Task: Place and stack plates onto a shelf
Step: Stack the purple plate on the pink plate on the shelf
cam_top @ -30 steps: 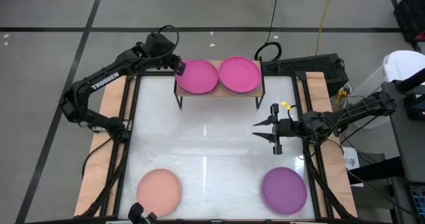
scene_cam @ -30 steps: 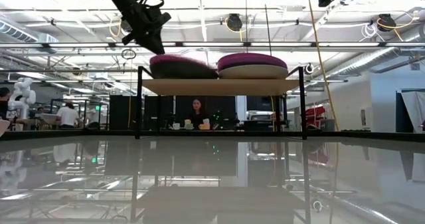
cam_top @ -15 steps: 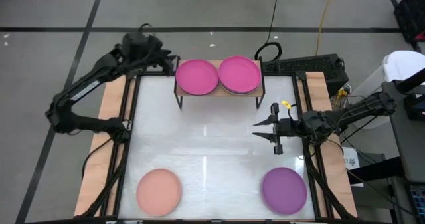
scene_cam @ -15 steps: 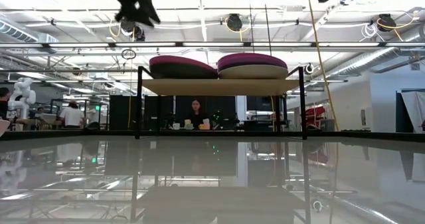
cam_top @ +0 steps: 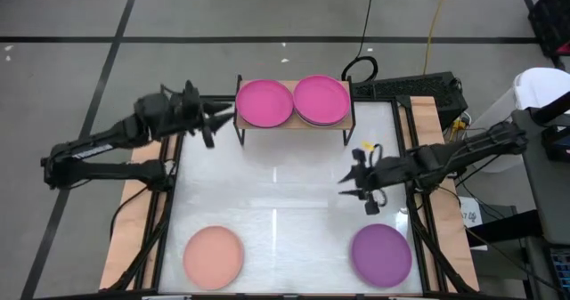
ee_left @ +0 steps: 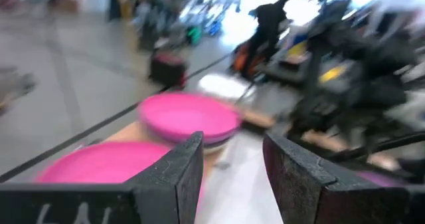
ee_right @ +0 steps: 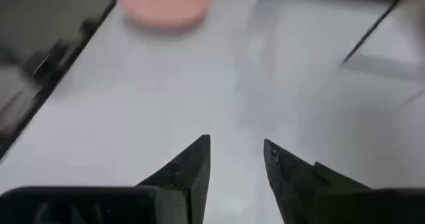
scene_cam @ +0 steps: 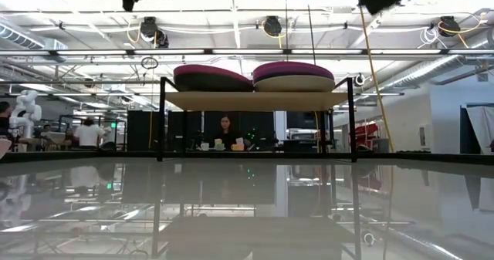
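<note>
Left fingers point(cam_top: 212, 122) spread, empty, the shelf point(cam_top: 294, 122) just beside; right fingers point(cam_top: 354, 181) spread, empty above the counter point(cam_top: 285, 202), purple plate point(cam_top: 381, 254) near.

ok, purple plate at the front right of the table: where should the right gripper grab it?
Probably by the rim. The purple plate lies flat on the table with nothing touching it, so only its thin raised edge gives purchase. The right gripper, open and hovering just behind it, is nearest the far edge: come down there, one finger over the rim, one under.
</note>
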